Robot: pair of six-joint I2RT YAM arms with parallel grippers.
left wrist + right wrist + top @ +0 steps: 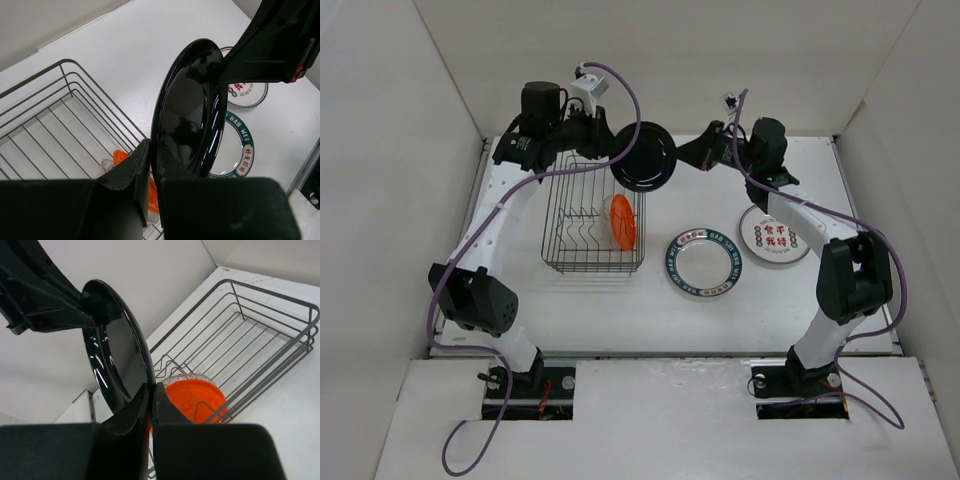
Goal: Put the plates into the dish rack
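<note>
Top external view has the black plate (645,157) up off the table (620,310), by the far right corner of the rack (590,270), with an arm on each side of it. The left gripper (613,150) is clamped on its left rim and the right gripper (678,158) on its right rim, so the plate hangs between two closed grips.

Left wrist view shows the left gripper (152,155) pinching the black plate (187,110) at its lower edge, jaws tight on the rim. The right gripper (225,65) bites the opposite edge.

Right wrist view shows the same from the other side: the right gripper (151,390) has its jaws pressed onto the rim of the black plate (117,345).

An orange plate (622,222) stands on edge in the rack against its right wall, and a clear plate (185,376) shows just behind it. Bare wire slots fill the rack's left and middle.

A teal-rimmed plate (704,264) lies flat right of the rack, with a strip of bare table between them. A character plate (772,235) lies further right, partly under the right arm and close to the table's right edge.
</note>
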